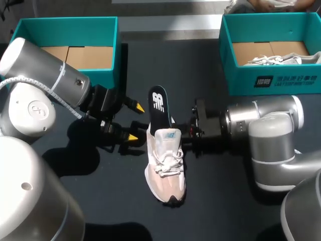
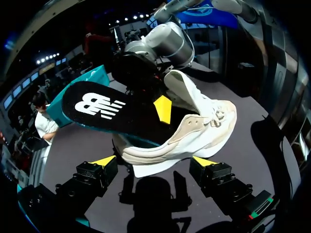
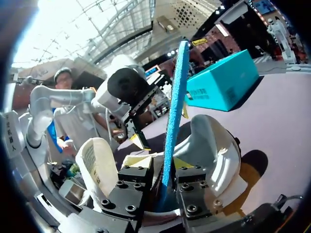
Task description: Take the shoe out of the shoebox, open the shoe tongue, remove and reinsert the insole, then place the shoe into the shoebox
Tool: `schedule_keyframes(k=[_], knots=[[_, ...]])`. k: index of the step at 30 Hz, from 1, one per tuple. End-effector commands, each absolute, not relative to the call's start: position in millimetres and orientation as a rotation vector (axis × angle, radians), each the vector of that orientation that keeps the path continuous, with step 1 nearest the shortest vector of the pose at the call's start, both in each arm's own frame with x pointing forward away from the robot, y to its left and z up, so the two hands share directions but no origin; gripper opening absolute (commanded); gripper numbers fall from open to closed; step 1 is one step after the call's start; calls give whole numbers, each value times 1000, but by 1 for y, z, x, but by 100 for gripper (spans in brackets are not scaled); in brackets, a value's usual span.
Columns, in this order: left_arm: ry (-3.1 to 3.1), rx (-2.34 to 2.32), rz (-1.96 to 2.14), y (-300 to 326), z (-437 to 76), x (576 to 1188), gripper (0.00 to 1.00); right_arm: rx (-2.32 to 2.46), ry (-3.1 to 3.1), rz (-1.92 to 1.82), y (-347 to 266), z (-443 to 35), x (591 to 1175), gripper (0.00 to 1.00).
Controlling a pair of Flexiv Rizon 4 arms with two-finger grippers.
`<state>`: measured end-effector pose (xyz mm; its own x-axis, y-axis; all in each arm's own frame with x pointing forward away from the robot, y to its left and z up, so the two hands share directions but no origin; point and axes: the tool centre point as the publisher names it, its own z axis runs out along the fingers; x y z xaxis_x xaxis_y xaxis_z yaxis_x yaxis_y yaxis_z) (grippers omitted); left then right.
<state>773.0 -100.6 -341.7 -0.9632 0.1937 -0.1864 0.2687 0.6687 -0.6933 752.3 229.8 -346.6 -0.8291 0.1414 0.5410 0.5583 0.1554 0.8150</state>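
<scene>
— Where is the shoe?
— The white and beige lace-up sneaker (image 1: 165,170) stands on its sole in the middle of the dark table (image 1: 100,201), toe toward the robot, well apart from both boxes
— And the insole?
— The black foam insole with a white logo (image 1: 158,103) sticks up out of the heel opening, its lower end inside the sneaker. Its underside is blue
— What has hold of it?
— The right gripper (image 3: 163,177) is closed on it, one finger on each face, low down by the collar
— The other one?
— The left gripper (image 1: 135,122) is spread wide and holds nothing. It sits just beside the sneaker's heel, not touching
— The boxes?
— The teal cardboard shoebox at the far left (image 1: 65,30) shows only its brown floor. The teal cardboard shoebox at the far right (image 1: 271,75) has another white shoe (image 1: 278,59) in it
</scene>
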Motion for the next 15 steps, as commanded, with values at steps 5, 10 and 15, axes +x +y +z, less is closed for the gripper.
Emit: schedule_keyframes(k=[5, 10, 15], knots=[[2779, 384, -1174, -101, -342, 771, 100, -604, -2134, -1738, 231, -330, 775, 35], [2779, 384, -1174, -101, -342, 771, 100, -573, -2141, -1749, 234, -329, 785, 29], [2779, 384, -1174, -101, -342, 771, 100, -577, -2139, -1690, 232, -334, 781, 0]])
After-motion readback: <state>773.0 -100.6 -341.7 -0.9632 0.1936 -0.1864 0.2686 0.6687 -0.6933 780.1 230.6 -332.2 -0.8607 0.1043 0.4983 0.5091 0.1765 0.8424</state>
